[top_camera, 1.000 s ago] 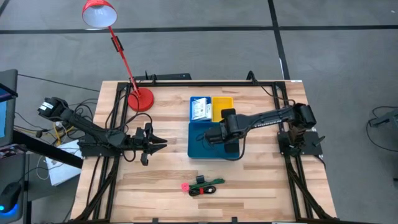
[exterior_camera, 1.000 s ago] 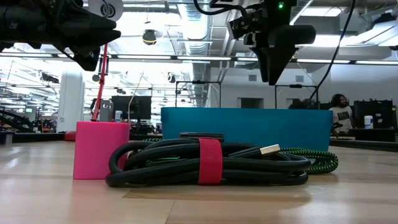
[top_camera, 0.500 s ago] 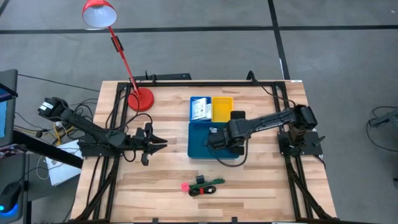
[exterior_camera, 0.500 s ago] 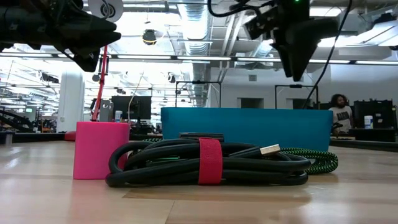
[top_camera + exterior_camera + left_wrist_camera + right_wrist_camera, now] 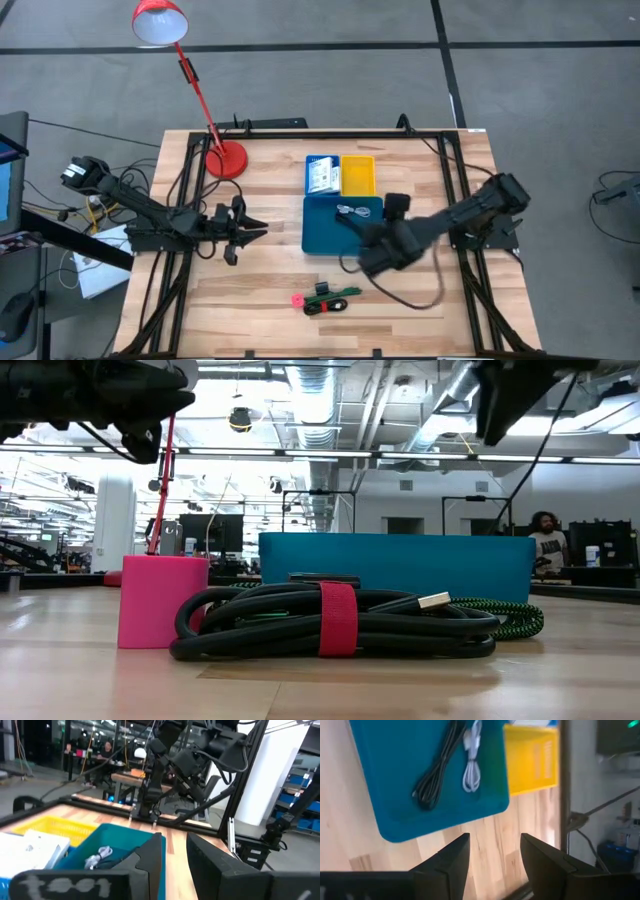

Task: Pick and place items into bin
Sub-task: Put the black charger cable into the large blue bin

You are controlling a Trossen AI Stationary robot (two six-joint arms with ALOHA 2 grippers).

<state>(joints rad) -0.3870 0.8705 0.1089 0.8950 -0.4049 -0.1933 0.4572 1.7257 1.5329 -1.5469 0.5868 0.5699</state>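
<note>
Teal-blue tray [image 5: 322, 235] is holding a thin cable [image 5: 472, 762] (white), and my right gripper [image 5: 491, 851] is hanging spread and empty beside it.

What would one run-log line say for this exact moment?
right tool: open, empty, beside teal tray | cable: in teal tray | left tool: waiting, table's left | bundled cable, pink block: on table
</note>
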